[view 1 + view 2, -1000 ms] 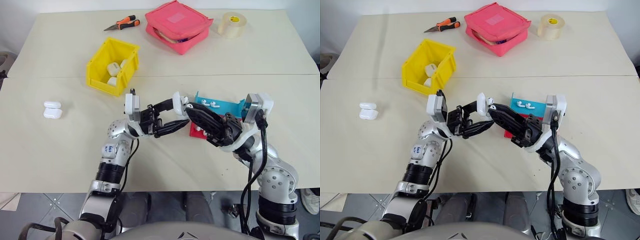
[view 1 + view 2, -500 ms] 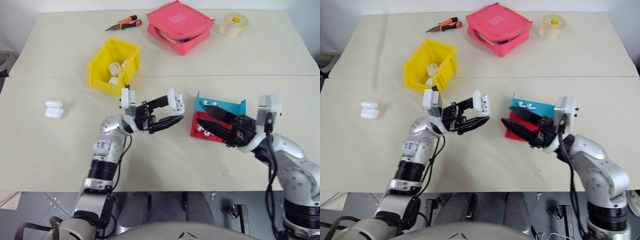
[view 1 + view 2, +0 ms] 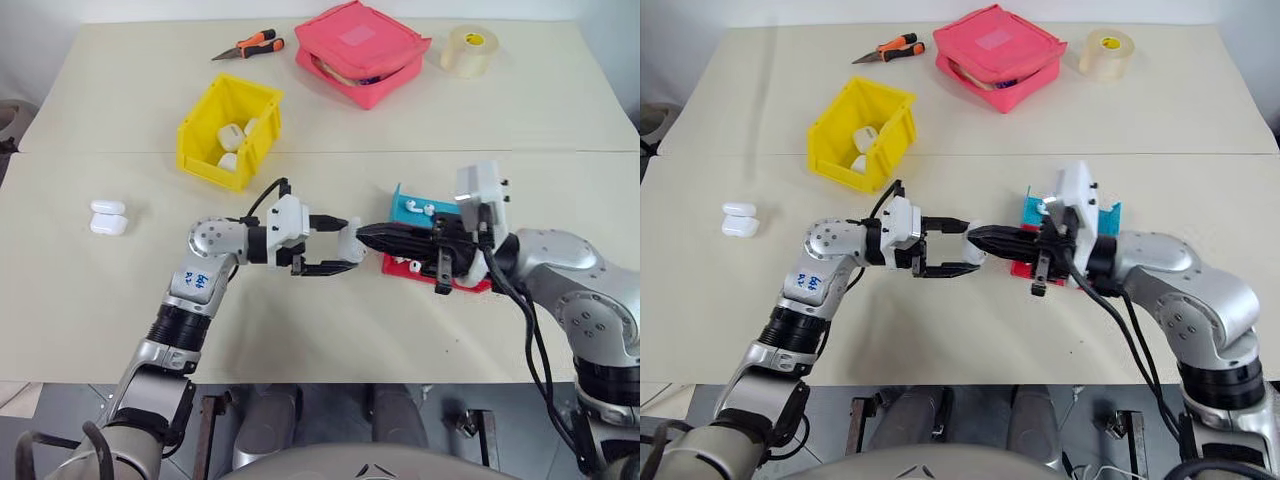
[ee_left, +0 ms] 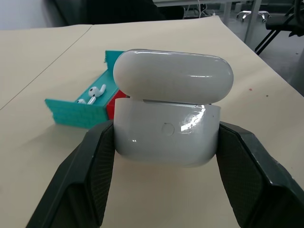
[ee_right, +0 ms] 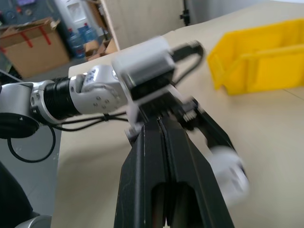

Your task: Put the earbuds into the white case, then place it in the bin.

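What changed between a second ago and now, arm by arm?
The right gripper drew back toward the trays with its fingers apart, then returned shut to the white case. The left gripper kept its grip on the case, turning level and sinking slightly. The yellow bin and the two spare cases stayed put.

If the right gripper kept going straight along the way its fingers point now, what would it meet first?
Most likely the body of the left gripper. The shut right gripper points at it, over the top of the held white case, though depth is hard to judge.
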You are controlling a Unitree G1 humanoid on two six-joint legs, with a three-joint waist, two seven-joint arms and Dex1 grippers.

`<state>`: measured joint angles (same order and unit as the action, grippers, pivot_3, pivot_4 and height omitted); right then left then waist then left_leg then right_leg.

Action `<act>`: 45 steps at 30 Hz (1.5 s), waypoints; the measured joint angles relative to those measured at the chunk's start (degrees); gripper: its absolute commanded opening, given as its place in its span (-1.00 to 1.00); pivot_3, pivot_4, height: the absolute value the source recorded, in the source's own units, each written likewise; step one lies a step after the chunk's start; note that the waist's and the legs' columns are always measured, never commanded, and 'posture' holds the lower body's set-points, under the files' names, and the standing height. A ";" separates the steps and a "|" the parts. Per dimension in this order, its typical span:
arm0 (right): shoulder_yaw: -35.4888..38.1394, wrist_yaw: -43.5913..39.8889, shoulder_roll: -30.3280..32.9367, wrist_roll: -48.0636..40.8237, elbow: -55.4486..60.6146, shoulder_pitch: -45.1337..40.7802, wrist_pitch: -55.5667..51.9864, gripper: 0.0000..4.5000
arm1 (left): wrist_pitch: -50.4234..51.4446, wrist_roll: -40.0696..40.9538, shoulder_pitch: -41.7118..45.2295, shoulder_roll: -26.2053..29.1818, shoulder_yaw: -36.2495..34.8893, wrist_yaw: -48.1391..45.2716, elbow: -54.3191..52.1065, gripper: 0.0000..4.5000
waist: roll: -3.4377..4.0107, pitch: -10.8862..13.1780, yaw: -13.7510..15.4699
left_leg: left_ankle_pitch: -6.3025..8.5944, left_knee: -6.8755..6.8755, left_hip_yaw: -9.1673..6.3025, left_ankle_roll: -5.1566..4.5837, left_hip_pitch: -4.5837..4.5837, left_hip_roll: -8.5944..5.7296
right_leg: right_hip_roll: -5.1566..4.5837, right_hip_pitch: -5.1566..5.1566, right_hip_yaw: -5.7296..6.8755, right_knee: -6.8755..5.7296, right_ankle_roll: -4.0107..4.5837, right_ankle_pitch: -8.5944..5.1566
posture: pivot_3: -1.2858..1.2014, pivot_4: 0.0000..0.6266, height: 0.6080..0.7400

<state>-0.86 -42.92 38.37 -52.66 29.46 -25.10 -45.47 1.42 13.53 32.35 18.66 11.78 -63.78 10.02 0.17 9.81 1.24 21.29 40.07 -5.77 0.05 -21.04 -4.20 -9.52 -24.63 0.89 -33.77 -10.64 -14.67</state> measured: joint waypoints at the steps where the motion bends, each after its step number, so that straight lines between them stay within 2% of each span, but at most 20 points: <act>1: -0.73 0.22 -0.09 0.11 -0.38 -0.70 -0.52 -1.00 | 0.01 -0.06 0.00 -0.04 0.27 -0.01 0.00 0.24 | 0.00 0.00 0.00 | 0.00 0.00 0.01 0.00 -0.01 0.00 | 0.00 0.00 0.00 0.00 0.00 0.00 | 0.03 -0.52 1.00; 9: -0.99 0.13 5.15 4.58 -2.51 0.50 -4.10 -1.00 | -0.19 0.03 -1.41 0.03 0.41 -0.16 -0.25 0.24 | 0.00 0.00 0.02 | 0.00 -0.02 0.06 0.00 -0.03 -0.01 | -0.01 -0.02 0.03 0.00 0.00 0.00 | 0.03 -0.52 1.00; 13: 1.72 -0.79 6.53 4.87 -2.63 5.18 -4.43 -1.00 | -1.06 1.61 -2.13 0.06 -0.69 -0.80 -0.67 0.24 | 0.00 0.00 0.09 | 0.00 0.01 0.08 0.00 -0.04 -0.01 | -0.01 0.00 0.01 0.00 0.00 0.00 | 0.03 -0.52 1.00; 19: 8.68 -4.94 6.29 7.68 -2.38 16.07 4.86 -1.00 | -1.22 3.88 -5.20 0.88 -3.46 -0.70 -2.81 0.24 | 0.00 0.00 0.10 | 0.00 0.01 0.11 -0.01 -0.02 -0.01 | -0.01 0.01 0.02 -0.01 0.00 0.00 | 0.03 -0.52 1.00; 23: 12.68 -6.58 3.32 8.83 -2.61 22.11 11.61 -0.43 | -1.21 5.79 -7.94 2.20 -6.93 0.23 -4.41 0.24 | 0.00 0.00 0.09 | -0.01 0.01 0.10 0.01 0.02 0.01 | 0.00 0.03 0.02 -0.04 0.00 0.00 | 0.03 -0.52 1.00; 27: 15.27 -6.48 -0.10 9.43 -2.44 23.49 17.30 0.19 | -0.82 8.02 -10.78 3.03 -10.09 1.46 -7.17 0.24 | 0.00 0.00 0.01 | 0.00 -0.02 0.02 0.01 0.10 0.02 | 0.00 0.03 -0.07 -0.05 0.00 0.00 | 0.03 -0.52 1.00; 32: 16.08 -6.25 -3.78 14.91 -1.74 24.11 27.38 0.97 | 2.57 9.81 -16.24 2.60 -18.06 12.96 -10.32 0.24 | 0.00 0.00 0.01 | 0.00 -0.03 -0.06 0.01 0.14 0.03 | 0.01 0.04 -0.10 -0.06 0.00 0.00 | 0.03 -0.52 1.00; 39: 12.45 -6.30 -5.30 19.78 -1.40 24.29 32.96 0.99 | 11.53 9.22 -19.69 1.68 -26.17 32.37 -14.49 0.24 | -0.02 -0.01 0.30 | 0.00 -0.01 -0.10 0.01 0.19 0.00 | 0.00 0.10 -0.14 -0.08 0.00 0.00 | 0.03 -0.52 1.00; 42: 11.75 -6.39 -5.23 20.02 -1.34 24.44 32.95 0.99 | 15.76 8.03 -17.06 1.71 -26.85 38.88 -13.77 0.24 | -0.02 -0.01 0.28 | 0.00 -0.02 -0.09 0.01 0.19 0.00 | 0.00 0.09 -0.14 -0.08 0.00 0.00 | 0.03 -0.52 1.00; 45: 11.17 -6.37 -5.19 20.08 -1.38 24.24 32.95 0.99 | 17.00 7.95 -12.14 1.79 -26.80 40.94 -11.04 0.24 | -0.03 -0.01 0.28 | 0.00 -0.01 -0.08 0.01 0.19 -0.01 | 0.00 0.09 -0.14 -0.08 0.00 0.00 | 0.03 -0.52 1.00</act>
<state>10.31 -49.29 33.19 -32.58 28.08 -0.86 -12.51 18.42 21.47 20.21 20.45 -15.02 -22.84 -1.01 0.15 9.80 1.52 21.29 40.06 -5.85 0.06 -20.86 -4.21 -9.52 -24.54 0.76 -33.85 -10.64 -14.67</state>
